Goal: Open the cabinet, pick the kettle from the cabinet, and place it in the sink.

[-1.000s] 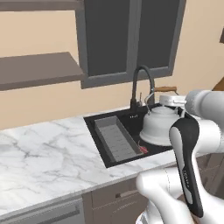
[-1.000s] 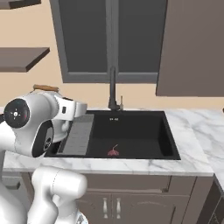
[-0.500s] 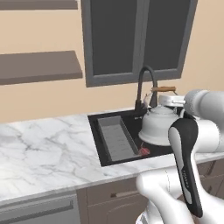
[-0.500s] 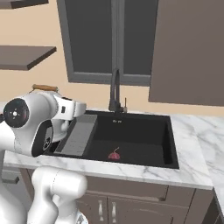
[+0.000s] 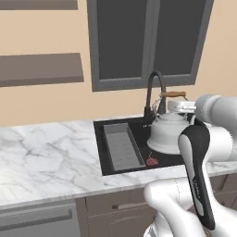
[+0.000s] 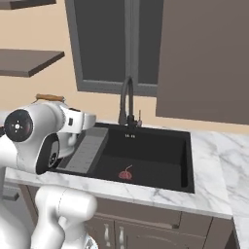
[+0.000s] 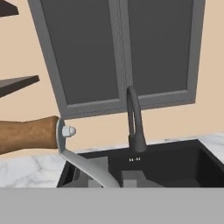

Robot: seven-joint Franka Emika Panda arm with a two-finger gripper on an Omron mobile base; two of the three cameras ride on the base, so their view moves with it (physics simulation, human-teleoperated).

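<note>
Cabinet (image 5: 148, 44): doors look closed here, though I can't be sure from this angle.
Sink (image 6: 146, 155): right ahead, black basin waiting, nothing placed yet.
Kettle (image 5: 169, 132): out of the cabinet, hanging over the sink's left side.
Gripper (image 5: 181, 104): clenched on the grey metal arm of the kettle's brown handle.
Left: lower it in, let go.
</note>
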